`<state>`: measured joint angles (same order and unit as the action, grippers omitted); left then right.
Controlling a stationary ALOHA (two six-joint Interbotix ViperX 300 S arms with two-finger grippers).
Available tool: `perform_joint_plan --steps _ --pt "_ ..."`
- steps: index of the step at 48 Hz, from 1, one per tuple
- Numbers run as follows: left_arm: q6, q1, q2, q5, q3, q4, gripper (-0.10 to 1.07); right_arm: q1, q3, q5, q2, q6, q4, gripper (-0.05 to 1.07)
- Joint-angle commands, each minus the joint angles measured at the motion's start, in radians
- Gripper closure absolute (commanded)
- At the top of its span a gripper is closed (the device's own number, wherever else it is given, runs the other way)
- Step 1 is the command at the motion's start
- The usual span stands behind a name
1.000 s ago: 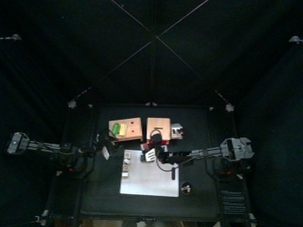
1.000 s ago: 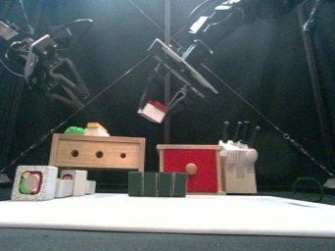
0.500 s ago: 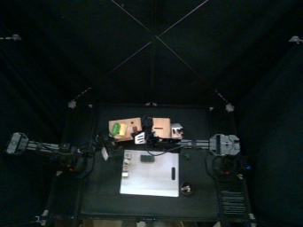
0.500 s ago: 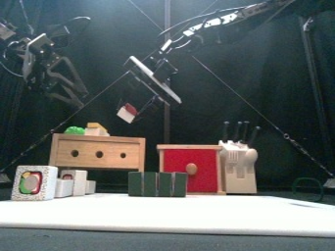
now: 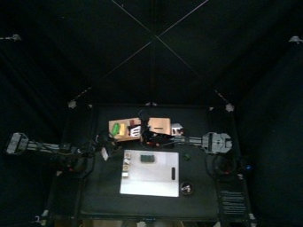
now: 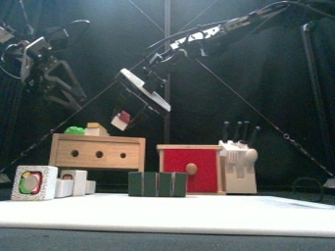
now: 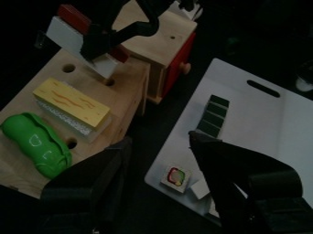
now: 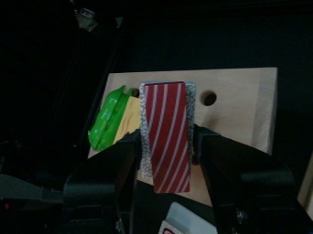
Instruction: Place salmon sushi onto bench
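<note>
Front view, nearest first: a white rectangular cutting board (image 6: 197, 213) lies along the table's front edge, and behind it, toward the left back, stands the pale wooden bench with three round holes in its face (image 6: 98, 151). Above the bench's right end hangs the red-and-white striped salmon sushi piece (image 6: 120, 121), clamped between the jaws of the right hand (image 6: 124, 116). It is in the air, clear of the bench top, not yet set down.

The relation that matters is straight down. In the right wrist view the sushi (image 8: 167, 133) sits between the two jaws with its long axis running along them, and the bench (image 8: 232, 110) fills the ground behind it. A green leaf-shaped toy (image 8: 108, 119) and a yellow slab (image 8: 130, 119) lie just beside the sushi's line, while the bench's bare part with the hole is on the other side. My judgement is that a lowering with a slight shift toward the bare part would land it free of the others.

The right arm reaches far across from the right, stretched out and angled down, its hand tilted. The left hand (image 7: 159, 178) rests near the table's left edge, jaws apart and empty, over the board's left side; it is farther from the bench and carries nothing.
</note>
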<state>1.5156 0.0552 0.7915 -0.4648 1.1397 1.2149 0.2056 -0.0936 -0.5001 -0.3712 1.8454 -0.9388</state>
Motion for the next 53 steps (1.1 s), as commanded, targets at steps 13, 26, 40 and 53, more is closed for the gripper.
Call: perform_joint_plan --steps 13,26,40,53 --pt "-0.002 -0.003 0.0 0.003 -0.011 0.003 0.08 0.0 -0.026 -0.003 0.015 0.0 -0.006 0.14" --pt "-0.002 -0.003 0.002 0.003 -0.009 0.003 0.08 -0.002 -0.025 -0.003 0.015 0.0 -0.008 0.12" --pt "0.0 -0.003 0.0 0.003 -0.009 0.003 0.08 -0.003 -0.015 -0.003 0.017 0.0 -0.018 0.12" --pt "0.0 -0.003 0.002 0.005 -0.009 0.0 0.08 -0.032 0.026 -0.003 0.048 0.002 -0.052 0.12"
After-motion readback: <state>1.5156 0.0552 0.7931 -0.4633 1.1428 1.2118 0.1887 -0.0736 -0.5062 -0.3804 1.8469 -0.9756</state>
